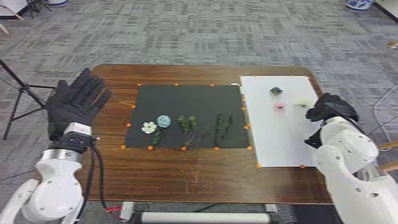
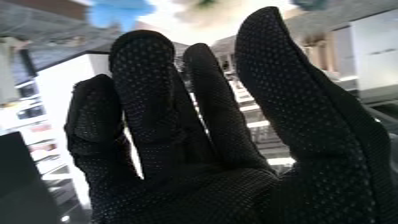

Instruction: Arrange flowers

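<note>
My right hand (image 1: 332,107) is at the right edge of the white sheet (image 1: 280,137), and through the wrist camera I see that hand (image 2: 191,192) with its fingers loosely extended and spread, gripping nothing. Just beside it on the sheet is a pale flower (image 1: 305,103); a pink flower (image 1: 280,106) sits near that one, and a small dark-green flower (image 1: 276,91) lies farther toward the sheet's far end.

Across on the black mat (image 1: 182,100) I have a white flower (image 1: 148,128), a light-blue flower (image 1: 163,121) near it, then branching green sprigs (image 1: 187,131) and slender leafy stems (image 1: 222,127). Orange markers dot the edges of both.

My left hand (image 1: 73,102) is off the brown table's (image 1: 178,172) left side, fingers straight and apart. A black tripod (image 1: 19,90) stands on the grey carpet (image 1: 204,30) beyond it.
</note>
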Robot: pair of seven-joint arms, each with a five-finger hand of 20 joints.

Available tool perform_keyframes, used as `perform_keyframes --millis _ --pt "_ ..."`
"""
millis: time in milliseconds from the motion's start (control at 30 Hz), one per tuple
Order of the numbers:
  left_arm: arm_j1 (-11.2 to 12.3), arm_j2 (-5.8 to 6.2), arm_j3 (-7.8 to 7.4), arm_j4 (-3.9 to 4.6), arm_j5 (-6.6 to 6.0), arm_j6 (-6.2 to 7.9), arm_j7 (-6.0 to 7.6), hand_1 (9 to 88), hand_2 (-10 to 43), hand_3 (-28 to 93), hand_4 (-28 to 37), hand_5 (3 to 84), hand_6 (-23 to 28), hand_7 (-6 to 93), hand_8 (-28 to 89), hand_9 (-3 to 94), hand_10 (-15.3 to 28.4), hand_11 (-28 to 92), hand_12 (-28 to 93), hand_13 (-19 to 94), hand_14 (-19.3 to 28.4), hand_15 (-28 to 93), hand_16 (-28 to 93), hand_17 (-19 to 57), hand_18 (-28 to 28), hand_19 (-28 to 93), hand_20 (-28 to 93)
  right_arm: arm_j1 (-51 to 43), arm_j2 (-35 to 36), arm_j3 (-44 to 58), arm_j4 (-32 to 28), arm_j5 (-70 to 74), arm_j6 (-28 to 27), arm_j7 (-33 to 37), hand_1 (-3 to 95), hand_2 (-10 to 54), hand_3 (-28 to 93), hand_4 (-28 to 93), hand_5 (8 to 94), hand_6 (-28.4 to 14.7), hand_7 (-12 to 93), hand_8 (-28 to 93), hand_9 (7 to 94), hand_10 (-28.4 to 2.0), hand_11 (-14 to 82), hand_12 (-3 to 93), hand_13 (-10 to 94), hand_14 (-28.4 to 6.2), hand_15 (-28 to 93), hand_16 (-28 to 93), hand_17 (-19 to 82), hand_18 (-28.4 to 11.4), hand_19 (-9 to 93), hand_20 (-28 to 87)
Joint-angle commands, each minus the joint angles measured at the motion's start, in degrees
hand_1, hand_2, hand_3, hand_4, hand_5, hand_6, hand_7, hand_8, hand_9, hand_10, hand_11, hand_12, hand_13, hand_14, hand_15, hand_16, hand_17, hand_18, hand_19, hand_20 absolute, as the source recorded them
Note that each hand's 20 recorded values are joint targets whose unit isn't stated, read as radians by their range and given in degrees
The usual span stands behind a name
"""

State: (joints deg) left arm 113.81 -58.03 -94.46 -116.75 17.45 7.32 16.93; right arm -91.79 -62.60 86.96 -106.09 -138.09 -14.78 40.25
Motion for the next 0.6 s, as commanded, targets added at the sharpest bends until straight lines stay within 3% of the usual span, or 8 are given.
perform_keyframes --millis 33,133,267,333,467,600 --pt "0.8 -0.58 0.35 -0.38 -0.01 -0.96 0.44 26.4 17.8 69 -28.3 42.7 7.2 8.6 -9 34.4 13.1 17 6 26 11.5 19 -5 -5.9 13.9 37 8 -0.46 0.65 1.82 2.09 -2.41 -0.71 0.62 44.6 -9.5 75 -26 53.5 -7.3 9 -9 49.6 -17.1 7.8 11.6 69 -9.0 64 27 39 -22.8 87 31" --pt "0.52 -0.58 0.58 -0.16 0.2 -1.78 0.32 26.5 17.5 69 -28.3 42.6 7.2 8.5 -9 34.5 13.2 17 6 26 11.5 19 -5 -5.8 14.0 37 8 -0.3 0.72 1.94 3.02 -2.22 -1.68 1.19 44.2 -9.5 75 -27 51.5 -8.0 9 -9 48.1 -18.3 7.4 11.6 69 -9.0 64 27 39 -22.9 87 31" --pt "0.23 -0.59 0.74 -0.22 0.2 -1.52 0.22 26.7 17.1 69 -28.3 42.6 7.2 8.6 -9 34.7 13.2 17 6 26 11.6 19 -5 -5.8 14.0 37 8 -0.17 0.49 2.2 3.86 -2.14 -4.79 0.83 44.6 -9.5 75 -28 51.5 -8.0 9 -9 47.8 -18.0 7.4 11.6 68 -9.0 65 26 39 -22.8 87 31" --pt "0.19 -0.61 0.88 -0.17 0.15 -1.53 0.3 26.8 17.0 69 -28.3 42.6 7.2 8.6 -9 34.8 13.2 17 6 26 11.6 19 -5 -5.8 14.1 37 8 -0.67 0.43 2.02 4.53 -2.54 -3.27 0.15 44.8 -9.5 75 -28 52.8 -8.2 9 -9 48.4 -17.7 7.7 11.6 68 -9.1 65 26 39 -22.7 87 31" --pt "-0.03 -0.75 1.03 -0.04 0.22 -1.94 -0.03 26.9 17.0 69 -28.3 42.7 7.2 8.7 -9 35.0 13.2 17 6 26 12.0 19 -4 -5.8 14.1 36 8 -1.87 0.12 1.6 5.25 -4.44 -0.81 -0.59 46.8 -9.5 74 -28 60.6 -6.7 11 -10 58.0 -15.9 10.4 12.4 70 -8.8 64 26 40 -22.9 87 31" --pt "0.33 -0.75 0.97 -0.3 -0.45 -1.18 0.13 26.9 17.0 69 -28.3 42.7 7.2 8.6 -9 35.2 13.3 17 7 27 12.5 19 -4 -5.6 14.1 36 8 -2.26 -0.35 1.49 5.4 -4.13 -1.34 -1.15 49.8 -9.5 73 -28 68.0 -3.5 15 -10 66.5 -14.5 13.6 14.6 72 -7.7 63 27 41 -22.5 87 33"
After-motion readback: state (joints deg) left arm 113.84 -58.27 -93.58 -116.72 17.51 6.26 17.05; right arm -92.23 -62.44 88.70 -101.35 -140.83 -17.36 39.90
